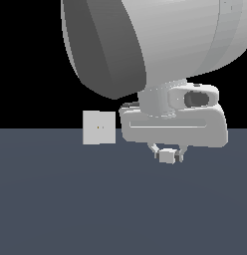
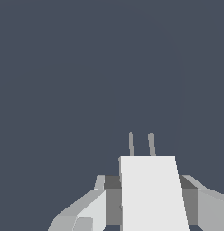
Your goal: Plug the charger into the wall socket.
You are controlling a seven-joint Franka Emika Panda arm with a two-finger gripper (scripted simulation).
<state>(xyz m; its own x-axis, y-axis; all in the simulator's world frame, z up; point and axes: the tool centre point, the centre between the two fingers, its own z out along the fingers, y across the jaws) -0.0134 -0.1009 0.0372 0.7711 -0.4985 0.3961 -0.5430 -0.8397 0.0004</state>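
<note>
- Charger [image 1: 167, 156]: a small off-white block, held under the arm's hand in the exterior view, lifted off the dark grey floor [image 1: 70, 209].
- Gripper [image 1: 167, 153]: its two short fingers [image 1: 154, 149] sit against either side of the charger, clamped on it.
- Wall socket [image 1: 99, 127]: a flat off-white square plate standing upright where the floor meets the black background, towards the exterior view's left of the charger and apart from it; two tiny dots mark its centre.
- Arm: the wide pale hand body [image 1: 175, 127] hangs just above the charger, its near edge almost level with the socket's right side in the exterior view, and a big rounded grey-white link [image 1: 155, 40] fills the upper part of that view.
- Wrist view: the charger [image 2: 152, 194] shows as a bright off-white block with two thin grey prongs [image 2: 151, 144] sticking out from its far end, side by side and parallel.
- Wrist view again: the grey fingers [image 2: 86, 212] flank the block on both sides, pressed to it, and darker grey pads show right beside the block.
- Beyond the prongs the wrist view shows only plain dark grey-blue surface; the socket does not appear in it.
</note>
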